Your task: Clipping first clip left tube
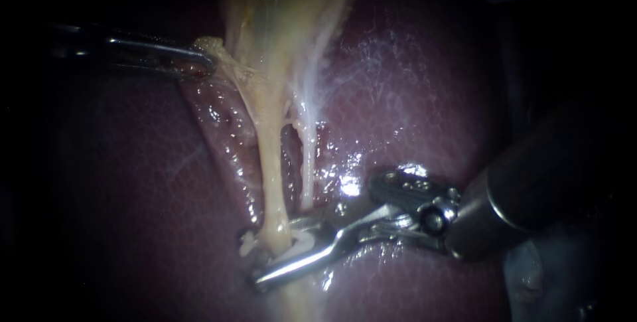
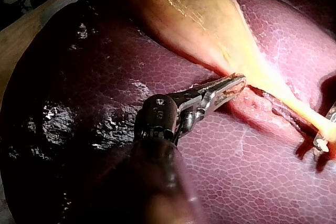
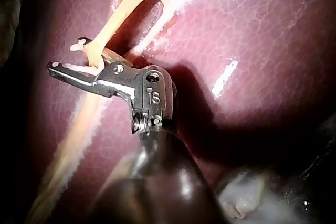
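Note:
Two tubes run down from the yellowish gallbladder (image 1: 279, 10) over the liver (image 1: 411, 83): the thicker yellow left tube (image 1: 271, 162) and the thin whitish right tube (image 1: 307, 162). My right instrument (image 1: 265, 255) comes in from the right and its jaws straddle the left tube low down, with a white clip (image 1: 302, 242) between them around the tube. The right wrist view shows the same: the jaws (image 3: 68, 56) hold the clip (image 3: 79, 68) across the left tube (image 3: 113, 17). My left instrument (image 1: 202, 63) is shut on the gallbladder's edge (image 2: 178, 9), its jaws (image 2: 233, 85) lying together on the tissue.
Dark red liver (image 2: 252, 182) surrounds the tubes on all sides. A raw reddish groove (image 1: 225, 129) lies left of the left tube. Pale tissue (image 1: 524, 275) shows under the right shaft. A wooden surface (image 2: 31, 30) borders the liver in the left wrist view.

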